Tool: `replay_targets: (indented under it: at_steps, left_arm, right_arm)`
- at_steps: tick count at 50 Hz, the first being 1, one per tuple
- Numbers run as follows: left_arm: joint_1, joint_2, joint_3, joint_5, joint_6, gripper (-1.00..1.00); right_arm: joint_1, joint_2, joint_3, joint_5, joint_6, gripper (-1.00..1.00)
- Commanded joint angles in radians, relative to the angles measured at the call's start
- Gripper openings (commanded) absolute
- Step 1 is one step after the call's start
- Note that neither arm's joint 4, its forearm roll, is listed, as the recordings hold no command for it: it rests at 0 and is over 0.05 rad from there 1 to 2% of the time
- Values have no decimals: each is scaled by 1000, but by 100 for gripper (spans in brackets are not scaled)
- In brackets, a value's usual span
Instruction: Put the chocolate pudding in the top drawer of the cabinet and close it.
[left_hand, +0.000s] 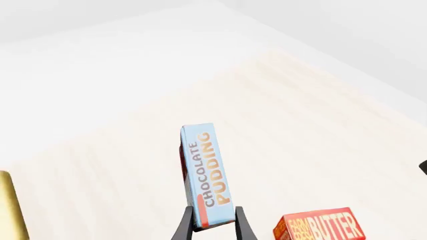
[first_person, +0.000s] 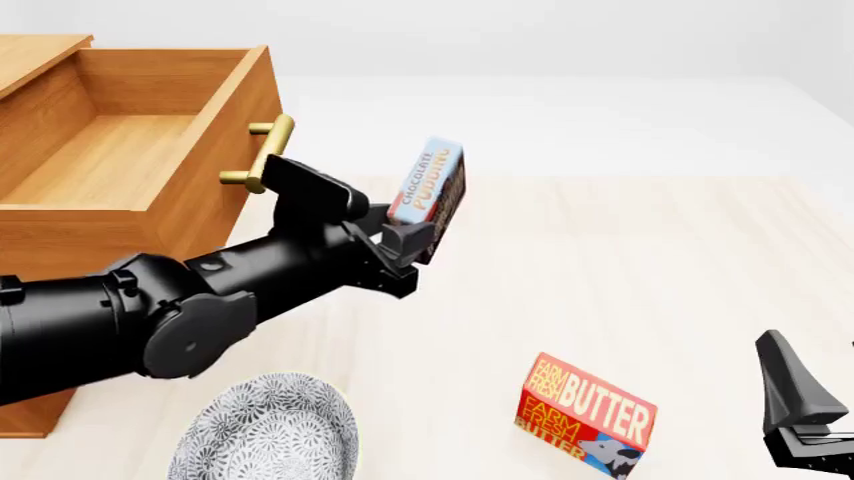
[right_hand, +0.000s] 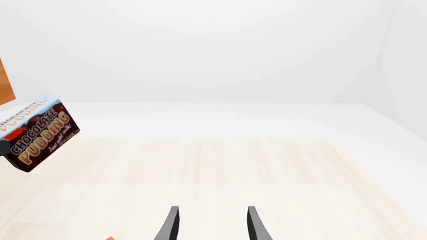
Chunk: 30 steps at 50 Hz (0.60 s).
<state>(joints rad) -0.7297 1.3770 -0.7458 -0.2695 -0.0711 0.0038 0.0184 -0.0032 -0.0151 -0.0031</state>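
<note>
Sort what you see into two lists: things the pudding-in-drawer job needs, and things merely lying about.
Needed: chocolate pudding, held in the left gripper; open top drawer; cabinet.

Lying about: butter box; patterned bowl; the idle right gripper, open.

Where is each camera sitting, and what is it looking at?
Left wrist: behind the left claw, looking along its fingers at the light-blue-and-brown chocolate pudding box it grips.
Front: above and behind the arms, facing forward and down; shows the black left arm, the orange-brown wooden cabinet's open top drawer and the right claw.
Right wrist: behind the open right claw, facing the pale table.
All three show the pudding.
</note>
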Motion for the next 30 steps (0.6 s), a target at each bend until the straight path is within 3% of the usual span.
replay_targets:
  at_steps: [1,4,17,30]
  left_arm:
    - [-5,-69,-16,59,36,-100]
    - [6,-109,-40,96,83,-100]
    - [6,-165,-80,172,101,-100]
    - [21,-189,-167,296,163,-100]
  right_arm:
    - [0,0,0,0,0,100]
    - [0,0,0,0,0,100]
    - [0,0,0,0,0,100]
    - [0,0,0,0,0,100]
